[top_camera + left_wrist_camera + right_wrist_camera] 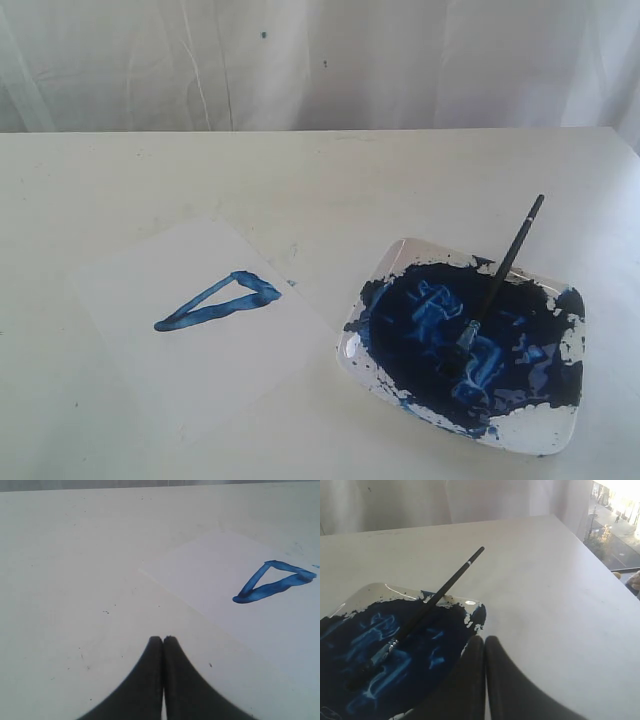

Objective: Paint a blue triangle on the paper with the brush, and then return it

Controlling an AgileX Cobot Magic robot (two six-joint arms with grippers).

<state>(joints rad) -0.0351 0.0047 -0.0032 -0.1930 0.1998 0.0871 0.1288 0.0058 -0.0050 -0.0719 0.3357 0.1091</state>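
**Both grippers closed and empty; brush lies in the dish**

The left gripper (pixel 163 641) has its jaws pressed together, holding nothing, above the table (pixel 75 580) near the paper (pixel 240 630). The right gripper (pixel 485 640) is likewise closed and empty beside the paint dish (pixel 540 435). The brush (pixel 502 268) rests tip-down in the paint, its handle over the rim. The blue triangle (pixel 215 302) sits on the paper.

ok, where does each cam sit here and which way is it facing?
Exterior: off the arms, raised, looking down across the table toward a white curtain; sees the paper, blue triangle, dish and brush; no robot parts show.
Left wrist: behind the left pincer, which is shut; looks low over the paper and triangle.
Right wrist: behind the right pincer, which is shut; looks over the dish and brush.
Shared: exterior and left wrist both show the triangle; exterior and right wrist both show the brush in the dish.
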